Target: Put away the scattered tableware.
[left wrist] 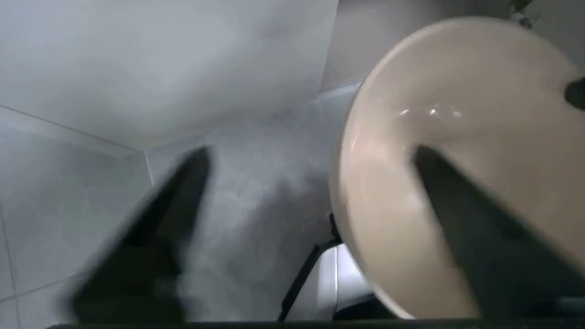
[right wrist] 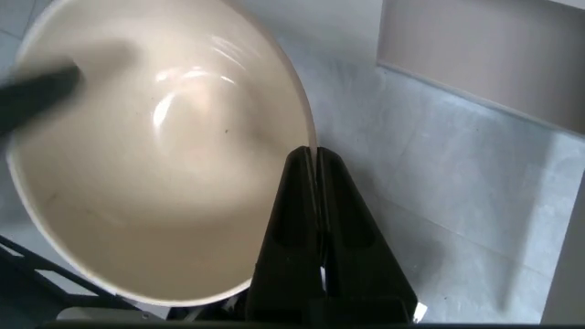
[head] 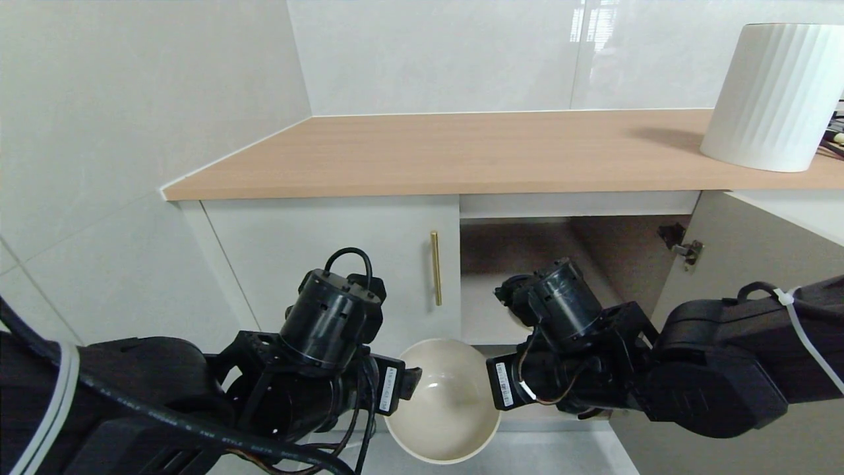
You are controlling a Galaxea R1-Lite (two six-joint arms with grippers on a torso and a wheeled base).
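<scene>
Firstly, the left gripper (left wrist: 311,164): its wrist view resolves spread fingers (left wrist: 475,238) straddling the rim of the bowl (head: 443,402), which is smooth, round, glossy cream and held over grey floor (left wrist: 247,183). Right gripper (right wrist: 316,164): fingers pressed together, pinching the opposite rim. Head view adds the open cabinet (head: 527,290) behind.

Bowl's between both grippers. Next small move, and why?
Probably back the left gripper clear. Its fingers are spread open astride the bowl rim, while the right gripper is shut on that rim, and the open cabinet is on the right arm's side.
</scene>
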